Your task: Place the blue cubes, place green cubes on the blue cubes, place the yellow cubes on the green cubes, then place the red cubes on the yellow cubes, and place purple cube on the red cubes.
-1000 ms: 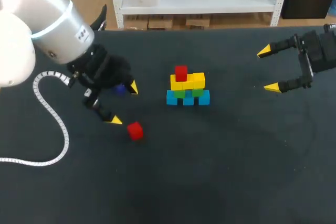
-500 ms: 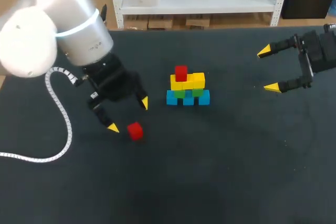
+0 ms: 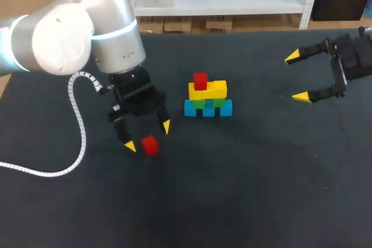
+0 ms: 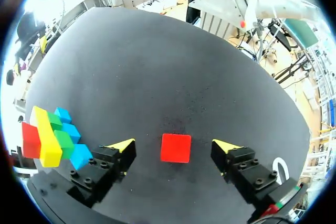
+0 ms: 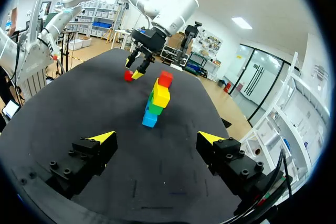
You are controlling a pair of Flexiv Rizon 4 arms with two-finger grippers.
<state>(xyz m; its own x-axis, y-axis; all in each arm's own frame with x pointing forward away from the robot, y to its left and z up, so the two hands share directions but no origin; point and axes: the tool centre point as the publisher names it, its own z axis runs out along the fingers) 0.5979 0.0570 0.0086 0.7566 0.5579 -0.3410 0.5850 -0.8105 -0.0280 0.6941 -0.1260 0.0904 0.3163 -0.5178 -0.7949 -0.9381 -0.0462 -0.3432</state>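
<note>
Fingers of your left gripper (image 3: 148,136) stand wide open, one on each side of the loose red cube (image 3: 149,145). In the left wrist view a strip of the dark table (image 3: 250,190) shows between the cube and each yellow tip, so the gripper has hold of nothing. You cannot tell from these views how close the tips are to the tabletop. The cube lies flat on the table, to the near left of the stack (image 3: 207,96) and well apart from it.

The stack stands around the middle of the table. You see three blue cubes (image 3: 208,110) in its bottom row, two green cubes (image 3: 199,104) on them and three yellow cubes (image 3: 218,88) on the green. A single red cube (image 3: 200,80) sits across the left and middle yellow ones.

Your right gripper (image 3: 296,76) is at the far right, well apart from the stack. Its fingers are spread wide, with nothing between them.
</note>
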